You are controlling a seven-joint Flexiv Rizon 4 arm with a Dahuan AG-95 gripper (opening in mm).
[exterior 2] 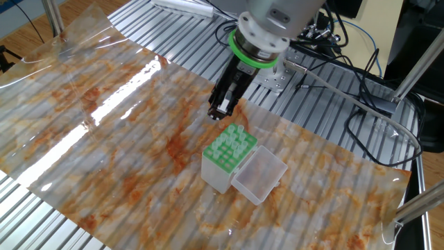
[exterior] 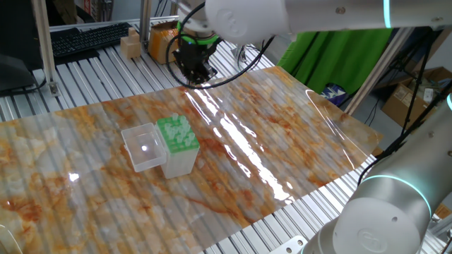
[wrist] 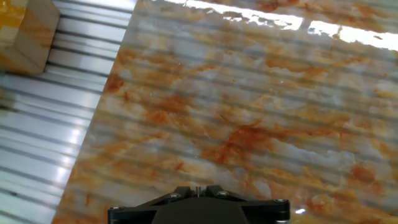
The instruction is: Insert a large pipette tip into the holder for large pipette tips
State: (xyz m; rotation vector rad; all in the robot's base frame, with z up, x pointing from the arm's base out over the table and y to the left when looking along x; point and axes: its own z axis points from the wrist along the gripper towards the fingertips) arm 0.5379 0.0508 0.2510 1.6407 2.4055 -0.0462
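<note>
The holder for large pipette tips (exterior: 176, 135) is a clear box with a green rack plate (exterior 2: 230, 147). It stands near the middle of the marbled mat with its clear lid (exterior 2: 260, 173) swung open beside it and several tips upright in its holes. My gripper (exterior 2: 220, 111) hangs high over the mat behind the holder, near the mat's far edge (exterior: 198, 75). Its jaws are shut. In the hand view no large pipette tip shows between the fingertips (wrist: 196, 188). The holder is out of the hand view.
A cardboard box with orange tape sits on the slatted metal table just off the mat's edge, also seen in one fixed view (exterior: 131, 46). A keyboard (exterior: 85, 39) and small wooden blocks (exterior: 162, 39) lie near it. Cables (exterior 2: 347, 90) run across the table.
</note>
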